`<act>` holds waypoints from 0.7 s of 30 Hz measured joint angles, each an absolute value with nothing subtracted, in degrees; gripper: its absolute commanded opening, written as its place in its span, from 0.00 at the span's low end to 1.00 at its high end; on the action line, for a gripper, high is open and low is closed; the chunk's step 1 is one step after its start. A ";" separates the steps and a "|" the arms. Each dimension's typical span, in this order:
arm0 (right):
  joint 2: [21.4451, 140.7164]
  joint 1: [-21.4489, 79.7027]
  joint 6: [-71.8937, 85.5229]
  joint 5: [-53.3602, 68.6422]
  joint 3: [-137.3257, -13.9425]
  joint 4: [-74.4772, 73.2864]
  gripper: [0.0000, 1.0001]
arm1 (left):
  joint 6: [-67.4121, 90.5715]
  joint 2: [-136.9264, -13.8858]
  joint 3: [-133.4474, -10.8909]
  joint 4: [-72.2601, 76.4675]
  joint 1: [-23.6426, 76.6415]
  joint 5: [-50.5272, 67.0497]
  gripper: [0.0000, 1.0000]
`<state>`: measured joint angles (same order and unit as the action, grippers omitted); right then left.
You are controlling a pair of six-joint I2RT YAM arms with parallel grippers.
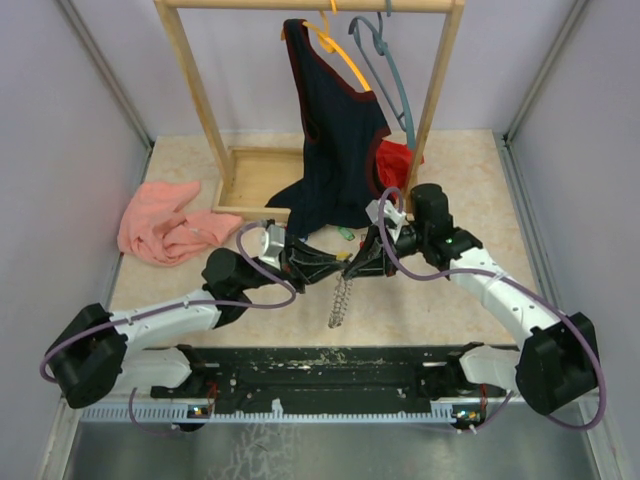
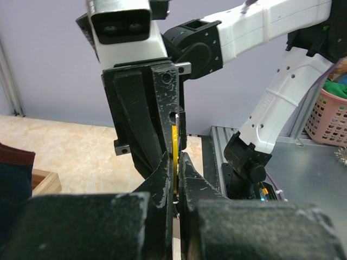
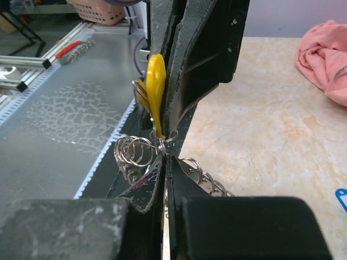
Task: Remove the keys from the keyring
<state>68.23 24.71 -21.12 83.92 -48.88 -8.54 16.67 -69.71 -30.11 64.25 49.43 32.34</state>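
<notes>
Both grippers meet tip to tip above the table's near middle. My left gripper (image 1: 333,262) (image 2: 176,162) is shut on a key's yellow tag (image 2: 174,142) (image 3: 155,86), which stands edge-on between its fingers (image 3: 200,54). My right gripper (image 1: 360,260) (image 3: 166,160) is shut on the keyring (image 3: 133,151) right under that tag. The keyring (image 1: 340,300) shows as a string of silver split rings; it hangs down from the grippers. A green-tagged key (image 1: 345,236) lies on the table behind the grippers. A blue-tagged key (image 3: 341,197) lies on the table too.
A wooden rack (image 1: 200,100) stands at the back with a dark garment (image 1: 335,150) and hangers (image 1: 335,45). A pink cloth (image 1: 165,225) lies at the left, a red one (image 1: 395,160) behind the right arm. A pink basket (image 2: 328,116) sits beyond the table.
</notes>
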 measured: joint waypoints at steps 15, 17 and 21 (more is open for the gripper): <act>71.42 24.80 -22.24 87.55 -54.54 -17.45 0.00 | 11.49 -67.29 -27.51 69.23 49.36 43.44 0.00; 71.42 24.86 -20.93 87.55 -54.54 -17.12 0.00 | 10.39 -67.40 -27.27 69.47 49.36 44.25 0.00; 71.42 25.32 -17.23 87.53 -54.54 -15.33 0.00 | 6.70 -67.55 -27.16 69.38 49.36 44.69 0.00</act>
<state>71.42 25.32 -17.23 87.53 -54.54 -15.33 6.70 -67.55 -27.16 69.38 49.36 44.69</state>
